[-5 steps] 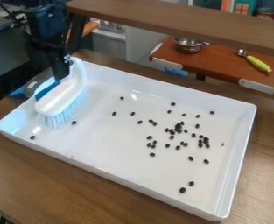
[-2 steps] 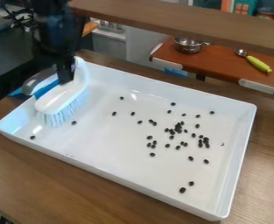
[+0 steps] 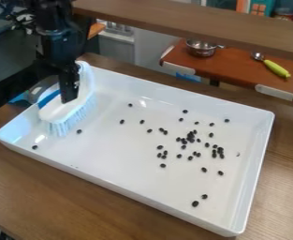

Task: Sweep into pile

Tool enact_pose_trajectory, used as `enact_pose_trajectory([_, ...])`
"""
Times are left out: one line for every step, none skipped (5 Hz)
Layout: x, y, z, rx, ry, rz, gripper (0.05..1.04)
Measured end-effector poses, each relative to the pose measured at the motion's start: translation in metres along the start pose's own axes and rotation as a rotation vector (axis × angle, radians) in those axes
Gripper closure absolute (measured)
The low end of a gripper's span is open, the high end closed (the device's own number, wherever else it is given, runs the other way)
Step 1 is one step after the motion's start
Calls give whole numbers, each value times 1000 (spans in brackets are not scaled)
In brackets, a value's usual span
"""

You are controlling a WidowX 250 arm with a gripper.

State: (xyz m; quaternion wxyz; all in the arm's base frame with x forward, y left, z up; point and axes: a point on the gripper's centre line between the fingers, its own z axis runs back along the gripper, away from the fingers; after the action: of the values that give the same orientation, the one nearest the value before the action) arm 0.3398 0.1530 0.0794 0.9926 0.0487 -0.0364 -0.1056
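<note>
A white tray [image 3: 117, 154] spreads out beyond the fingers [image 3: 69, 90]; the brush [image 3: 56, 110] sits right at them, probably light, stiff-backed, soft-bristled, somewhat slippery, best taken by its handle [image 3: 49, 97]. I cannot tell whether they grip it or how far they part. Dark beans [image 3: 190, 137], likely hard, lie mostly well apart from them.

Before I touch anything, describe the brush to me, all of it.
The brush has a long, rounded white body, plastic by its look, with blue and grey parts along its far side and pale bristles pointing down. It sits slantwise in the left end of the white tray. The black hand is at its top; whether it grips, I cannot tell.
</note>
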Motion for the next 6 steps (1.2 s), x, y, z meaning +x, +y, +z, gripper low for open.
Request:
enact_pose_trajectory([0, 2, 5, -6, -22, 2, 84])
enact_pose_trajectory([0, 7, 3, 16, -7, 15, 140])
enact_pose_trajectory([-4, 5, -8, -1, 33, 27, 429])
enact_pose_trajectory([-4, 3, -8, 10, 53, 23, 593])
enact_pose_trajectory([-1, -4, -9, 11, 62, 17, 593])
enact_pose_trajectory([2, -25, -12, -33, 82, -10, 593])
